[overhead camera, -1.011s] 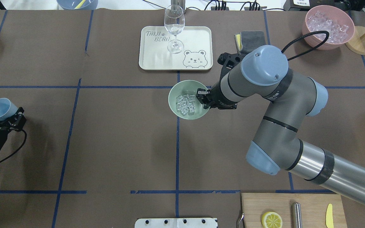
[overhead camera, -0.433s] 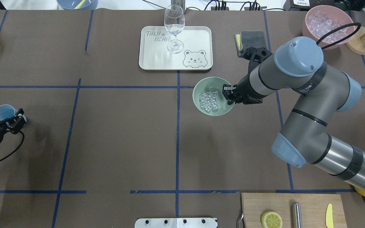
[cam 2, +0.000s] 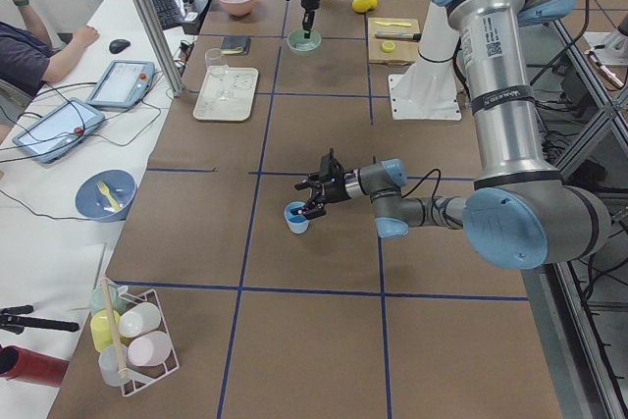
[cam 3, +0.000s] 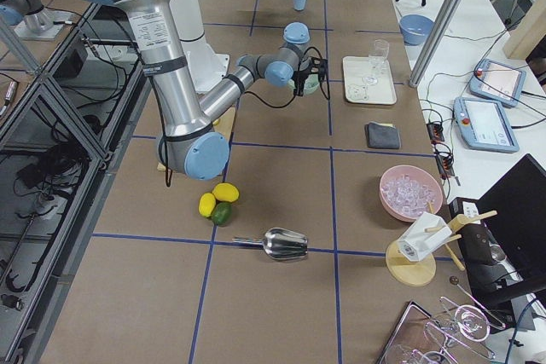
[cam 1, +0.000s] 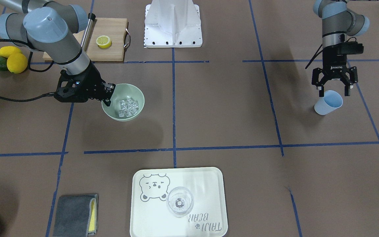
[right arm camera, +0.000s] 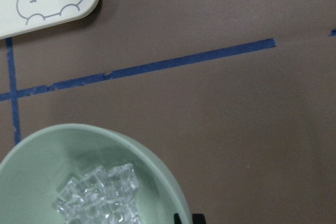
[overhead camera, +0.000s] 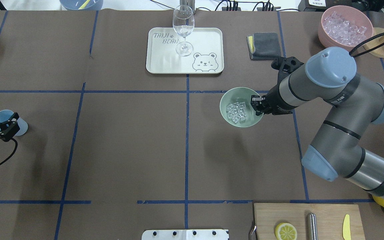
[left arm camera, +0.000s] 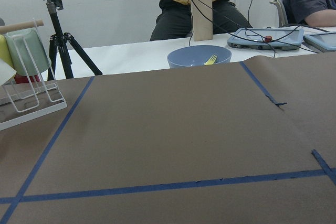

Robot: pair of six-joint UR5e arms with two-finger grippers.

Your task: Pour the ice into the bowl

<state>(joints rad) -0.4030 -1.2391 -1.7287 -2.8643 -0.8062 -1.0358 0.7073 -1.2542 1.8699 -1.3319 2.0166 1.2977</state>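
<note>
green bowl [overhead camera: 237, 95]: 1 | pink bowl [overhead camera: 323, 33]: 1 | blue bowl [left arm camera: 191, 59]: 1 | blue cup [cam 1: 328, 102]: 1 | glass [overhead camera: 183, 25] on the tray: 1 | tray [overhead camera: 208, 36]: 1 | whole lemons [cam 1: 16, 62]: 2 | lemon half [cam 1: 104, 41]: 1 | ice cubes [overhead camera: 237, 111]: too many to count

On the cream rectangular tray with rounded corners [overhead camera: 208, 40], the words "TAIJI BEAR" are printed in grey outline letters, with a small paw mark beside them. In the front-facing view the same words are seen upside down. The brand "ROBOTIQ" is printed in white on the black body of the left gripper [cam 1: 334, 94]. White lettering is carried on a dark strap around the right arm [overhead camera: 342, 97], but it is too small to be read.
</note>
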